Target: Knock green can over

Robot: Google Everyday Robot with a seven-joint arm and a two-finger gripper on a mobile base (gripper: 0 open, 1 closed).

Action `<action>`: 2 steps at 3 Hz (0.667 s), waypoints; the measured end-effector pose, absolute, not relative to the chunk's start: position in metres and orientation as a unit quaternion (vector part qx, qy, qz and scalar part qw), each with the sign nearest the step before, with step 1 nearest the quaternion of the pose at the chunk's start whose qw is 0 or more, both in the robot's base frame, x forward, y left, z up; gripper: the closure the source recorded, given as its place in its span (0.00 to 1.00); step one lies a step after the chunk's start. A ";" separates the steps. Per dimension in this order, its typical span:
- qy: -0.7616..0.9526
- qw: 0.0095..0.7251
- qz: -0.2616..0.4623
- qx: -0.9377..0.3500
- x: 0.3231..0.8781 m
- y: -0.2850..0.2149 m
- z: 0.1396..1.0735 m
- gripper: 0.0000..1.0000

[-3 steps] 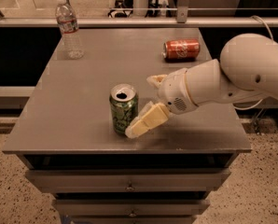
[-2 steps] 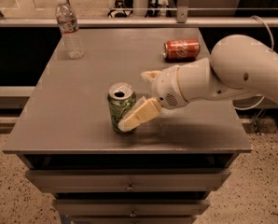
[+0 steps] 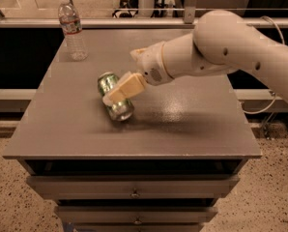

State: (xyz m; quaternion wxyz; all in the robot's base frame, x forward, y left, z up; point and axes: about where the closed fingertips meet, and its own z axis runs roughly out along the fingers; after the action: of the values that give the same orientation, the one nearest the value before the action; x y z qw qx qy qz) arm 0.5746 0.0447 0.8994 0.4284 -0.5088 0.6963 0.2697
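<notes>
The green can (image 3: 111, 92) is tipped over, close to lying on its side on the grey tabletop (image 3: 182, 124), its silver end (image 3: 122, 112) toward the front. My gripper (image 3: 121, 90) comes in from the right on a white arm. One cream finger (image 3: 125, 88) lies across the can's upper right side, touching it. The other finger sticks out at the wrist's upper left, clear of the can.
A clear plastic water bottle (image 3: 72, 29) stands upright at the back left corner. The table sits on a drawer cabinet (image 3: 134, 193). A railing runs behind the table's far edge. The red cola can is hidden behind the arm.
The arm has swept left across the table. The green can stood upright a second ago, tilted left under the finger, and is now tipped over.
</notes>
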 end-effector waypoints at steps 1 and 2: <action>0.691 0.436 0.276 -0.506 0.600 0.066 0.909 0.00; 0.694 0.436 0.280 -0.500 0.609 0.058 0.909 0.00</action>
State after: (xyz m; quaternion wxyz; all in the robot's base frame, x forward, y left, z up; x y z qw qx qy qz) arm 0.6086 0.0576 0.9092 0.4363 -0.4995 0.6940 0.2801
